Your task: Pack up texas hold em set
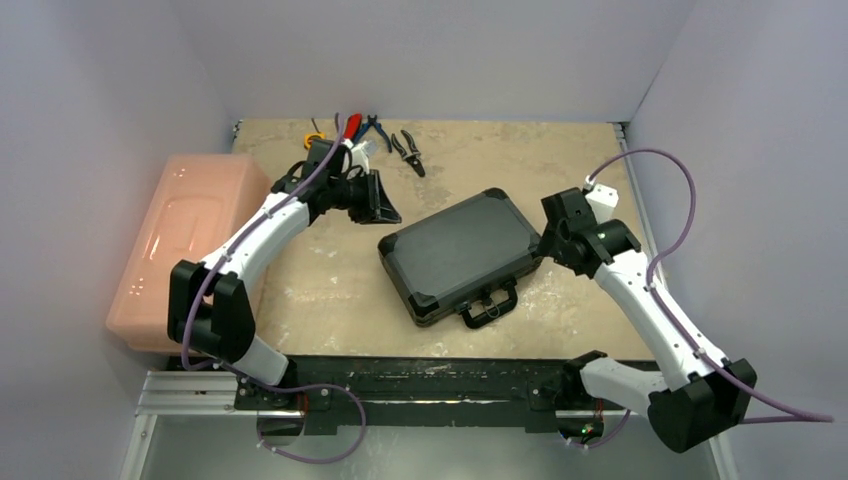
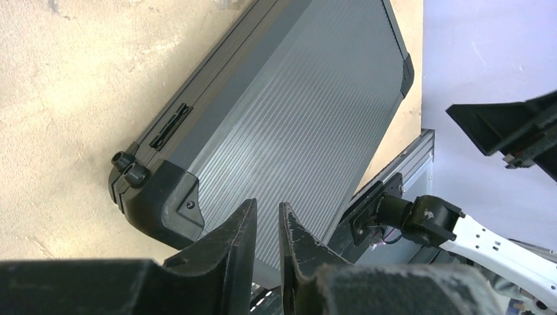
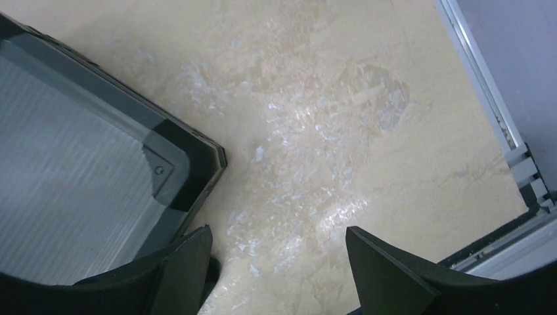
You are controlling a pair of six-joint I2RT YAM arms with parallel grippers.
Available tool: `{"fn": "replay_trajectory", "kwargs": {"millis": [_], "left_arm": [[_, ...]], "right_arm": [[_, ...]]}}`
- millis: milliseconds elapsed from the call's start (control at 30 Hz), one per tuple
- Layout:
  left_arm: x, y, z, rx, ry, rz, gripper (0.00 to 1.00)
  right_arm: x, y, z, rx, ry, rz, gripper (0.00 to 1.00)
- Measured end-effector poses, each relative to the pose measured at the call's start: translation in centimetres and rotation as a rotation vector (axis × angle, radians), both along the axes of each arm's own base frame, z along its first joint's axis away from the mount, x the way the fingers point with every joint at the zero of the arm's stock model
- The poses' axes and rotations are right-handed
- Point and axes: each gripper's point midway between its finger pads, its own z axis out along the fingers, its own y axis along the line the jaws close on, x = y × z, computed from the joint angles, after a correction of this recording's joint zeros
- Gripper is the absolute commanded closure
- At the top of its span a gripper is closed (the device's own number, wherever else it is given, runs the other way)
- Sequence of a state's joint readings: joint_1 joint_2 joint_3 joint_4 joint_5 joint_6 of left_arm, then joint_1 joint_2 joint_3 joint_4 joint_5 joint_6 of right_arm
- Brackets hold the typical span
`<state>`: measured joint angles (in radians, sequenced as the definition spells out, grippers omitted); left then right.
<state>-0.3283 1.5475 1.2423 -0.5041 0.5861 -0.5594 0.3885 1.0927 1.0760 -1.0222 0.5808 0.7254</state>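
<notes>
The case lies closed between the 2 arms, below the nearly clenched, empty left gripper and beside the spread right gripper; packing looks finished, perhaps latches remain.

Found no readable text, label, brand, number or sign in any view. Searched the ribbed lid of the closed black case and found only plain ridges and bare corner caps. Saw no marking on the pink bin, nor on the tools at the far edge of the tabletop, too small to read anyway.
</notes>
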Motion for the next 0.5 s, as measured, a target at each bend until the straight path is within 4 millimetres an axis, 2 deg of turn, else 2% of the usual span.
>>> {"fn": "replay_trajectory", "kwargs": {"millis": [167,267,500], "left_arm": [[-0.5,-0.3,0.2,0.022,-0.010,-0.014,0.82],[-0.9,-0.4,-0.1,0.045,-0.007,-0.026,0.82],[-2.1,-0.8,-0.8,0.087,0.005,-0.052,0.82]], "right_arm": [[-0.5,-1.4,-3.2,-0.004,0.104,-0.057,0.34],[-0.5,-1.8,-4.3,-0.003,0.144,-0.077,0.39],[0.5,-1.0,-6.1,0.002,0.206,-0.045,0.45]]}}
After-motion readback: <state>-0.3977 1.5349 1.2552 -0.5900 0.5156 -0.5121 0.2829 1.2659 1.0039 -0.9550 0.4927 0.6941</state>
